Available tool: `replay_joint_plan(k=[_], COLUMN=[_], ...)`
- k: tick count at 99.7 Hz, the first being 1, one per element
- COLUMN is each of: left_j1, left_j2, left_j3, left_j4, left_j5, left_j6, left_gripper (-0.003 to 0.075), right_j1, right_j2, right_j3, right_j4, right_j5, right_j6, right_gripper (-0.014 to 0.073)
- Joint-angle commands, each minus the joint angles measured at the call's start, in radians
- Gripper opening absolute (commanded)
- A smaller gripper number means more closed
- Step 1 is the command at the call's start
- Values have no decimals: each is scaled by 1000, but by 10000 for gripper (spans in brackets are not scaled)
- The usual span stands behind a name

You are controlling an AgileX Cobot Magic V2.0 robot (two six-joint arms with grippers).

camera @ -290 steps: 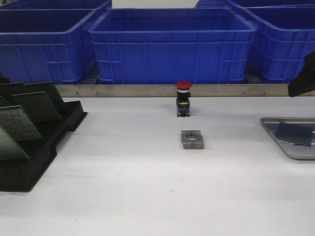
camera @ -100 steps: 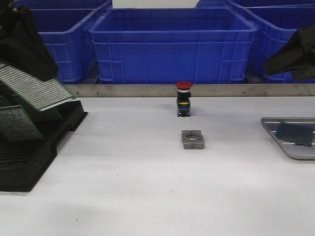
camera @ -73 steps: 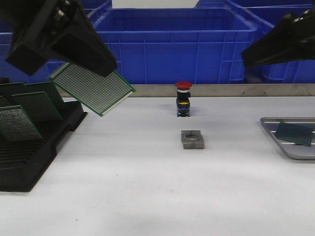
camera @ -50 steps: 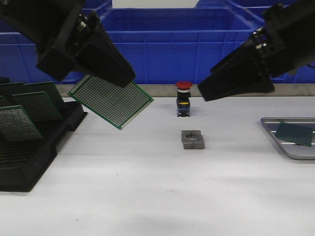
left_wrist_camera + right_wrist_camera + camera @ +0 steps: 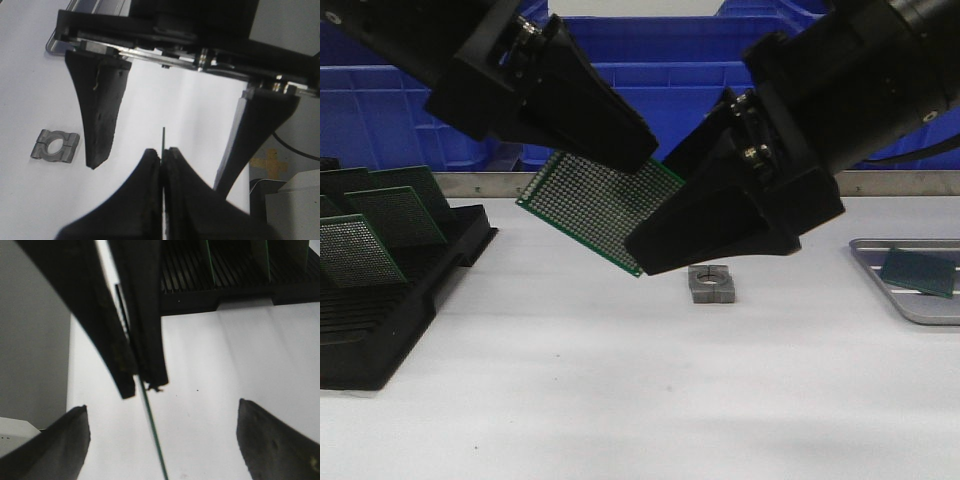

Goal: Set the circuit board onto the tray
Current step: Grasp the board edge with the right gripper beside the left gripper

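A green perforated circuit board hangs tilted above the table's middle. My left gripper is shut on its upper edge; in the left wrist view the gripper pinches the board, which shows edge-on. My right gripper is open, with its fingers on either side of the board's lower right corner. In the right wrist view the board runs as a thin line between the wide-apart fingers, touching neither. The silver tray lies at the far right with a dark board on it.
A black slotted rack with several upright green boards stands at the left. Blue bins line the back behind a metal strip. A grey clamp block lies mid-table, also in the left wrist view.
My left gripper has lifted the board from the rack and carried it right to mid-table. My right gripper has swung in leftward, and its open fingers now straddle the board.
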Motion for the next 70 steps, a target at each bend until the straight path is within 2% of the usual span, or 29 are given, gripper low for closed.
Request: replay_joint_plan(k=[1, 9, 21, 31, 39, 47, 54, 59, 64, 70], left_j1=[-7, -7, -7, -7, -7, -7, -7, -7, -7, -5], left_j2=[-31, -31, -31, -31, -31, -31, -31, -31, -31, -31], left_j3=[-30, -30, -30, -30, -30, -30, -30, -30, -30, -30], left_j4=[-68, -68, -68, -68, -68, -70, -70, -70, -70, -64], left_j5=[14, 14, 14, 14, 14, 14, 14, 6, -10, -33], left_j6=[8, 8, 8, 8, 8, 8, 8, 8, 8, 8], left_gripper=[-20, -20, -20, -19, -2, 84, 235, 383, 492, 575], right_j1=[2, 2, 2, 2, 2, 2, 1, 1, 1, -3], right_j2=[-38, -38, -38, -38, -38, -38, -38, -38, -38, -38], right_j3=[-28, -28, -28, -28, -28, -28, -28, -28, -28, -27], right_j4=[51, 51, 51, 51, 51, 51, 53, 53, 53, 53], right_j5=[27, 36, 42, 45, 48, 48, 48, 48, 46, 28], right_j6=[-12, -12, -12, -11, -11, -11, -11, -11, -8, 11], right_gripper=[563, 430, 126, -71, -66, -69, -69, -69, -69, -69])
